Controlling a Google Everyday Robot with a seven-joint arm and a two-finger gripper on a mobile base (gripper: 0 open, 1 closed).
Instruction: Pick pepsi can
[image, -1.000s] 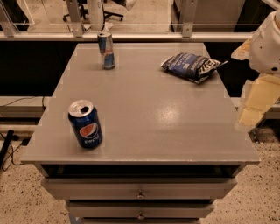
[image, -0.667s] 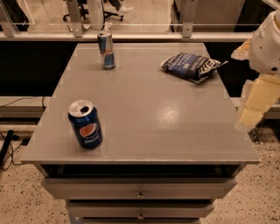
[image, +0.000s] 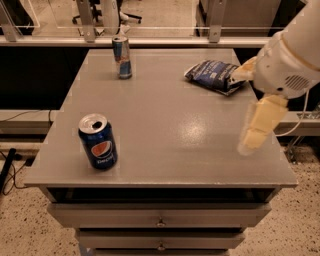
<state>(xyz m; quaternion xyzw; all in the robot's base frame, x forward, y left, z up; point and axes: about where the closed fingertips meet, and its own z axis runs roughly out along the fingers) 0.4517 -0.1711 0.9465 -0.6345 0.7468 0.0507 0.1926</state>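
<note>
The pepsi can (image: 98, 142) is short, wide and dark blue with a round red-white-blue logo and an opened silver top. It stands upright near the front left corner of the grey table (image: 170, 115). My gripper (image: 254, 131) hangs on the white arm over the table's right side, far to the right of the can and holding nothing that I can see.
A slimmer, taller silver-blue can (image: 121, 57) stands at the back left of the table. A dark blue snack bag (image: 214, 76) lies at the back right, just left of my arm. Drawers are under the table top, and a rail runs behind it.
My arm and gripper have moved left, from beyond the table's right edge to above its right side. The cans and the bag have not moved.
</note>
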